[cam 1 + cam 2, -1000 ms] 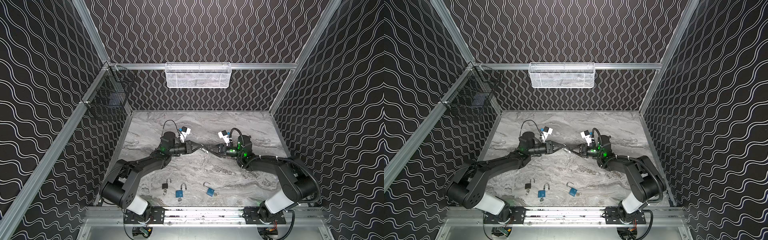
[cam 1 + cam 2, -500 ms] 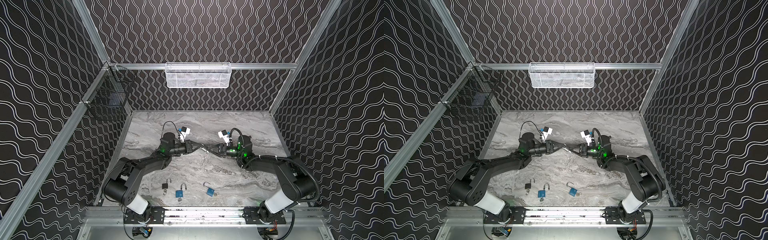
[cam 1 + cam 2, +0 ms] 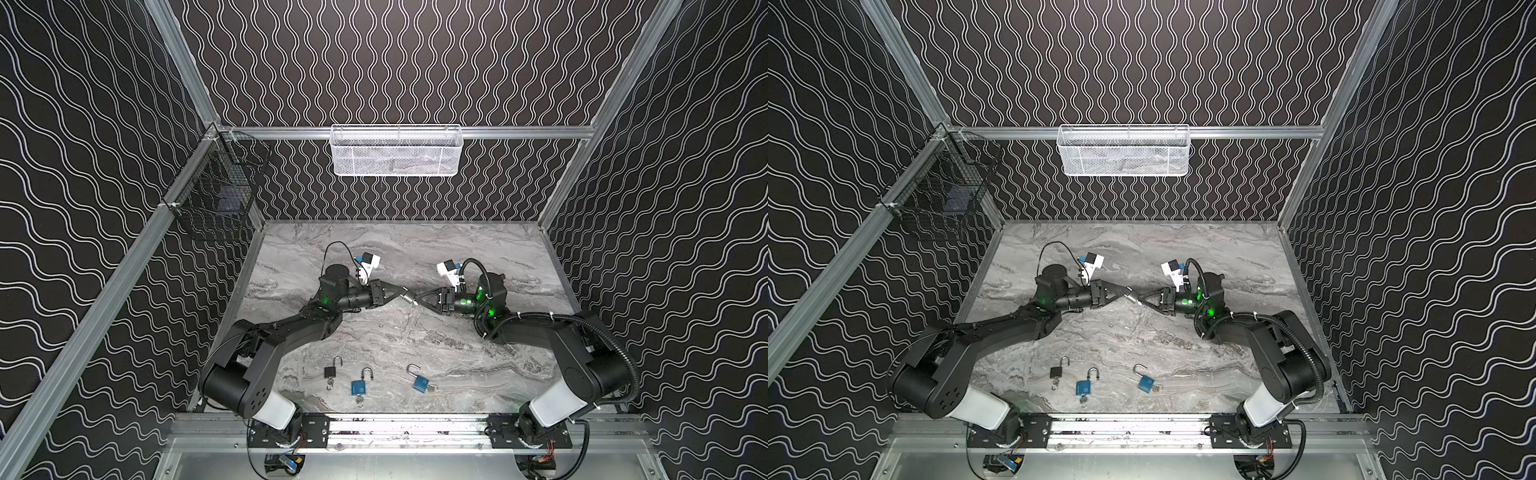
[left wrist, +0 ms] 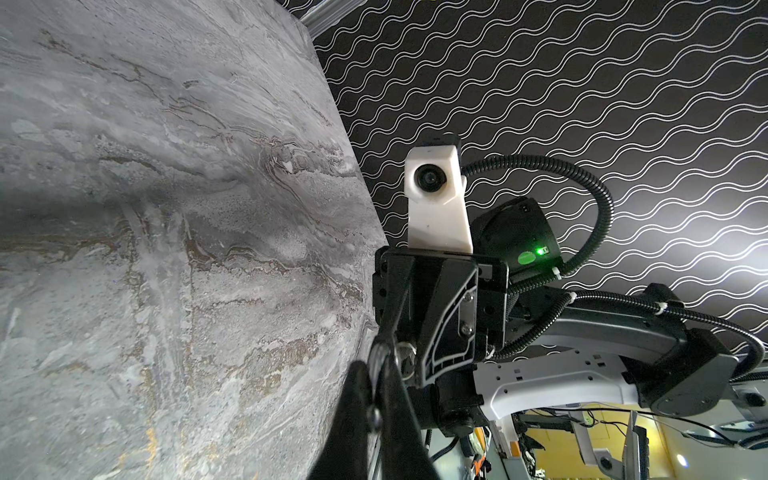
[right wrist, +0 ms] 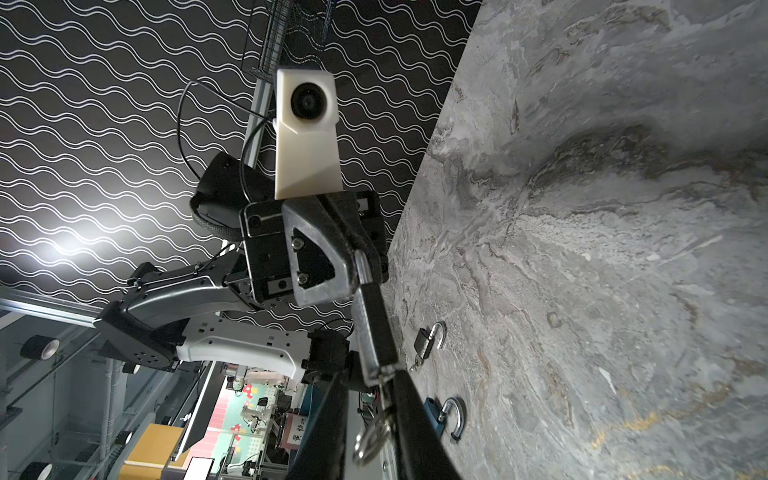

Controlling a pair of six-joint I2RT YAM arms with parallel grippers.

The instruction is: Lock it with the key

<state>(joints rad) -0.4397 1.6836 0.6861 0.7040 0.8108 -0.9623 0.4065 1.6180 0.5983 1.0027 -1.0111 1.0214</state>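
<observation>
marble tabletop point(image 3: 478, 249) bears three padlocks point(image 3: 360, 386) near its front edge.

Your left arm point(image 3: 291, 332) and right arm point(image 3: 536, 332) both reach in well above the table toward the middle, forearms roughly level, so the grippers meet tip to tip. Your left gripper point(image 3: 401, 292) is pinched tight on the padlock point(image 5: 372, 316). Your right gripper point(image 3: 417, 300), jaws still a little open, is closing on the key point(image 5: 379, 371).

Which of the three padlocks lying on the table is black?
The black padlock, leftmost of the row in both top views. The middle padlock and the right padlock have blue bodies.
</observation>
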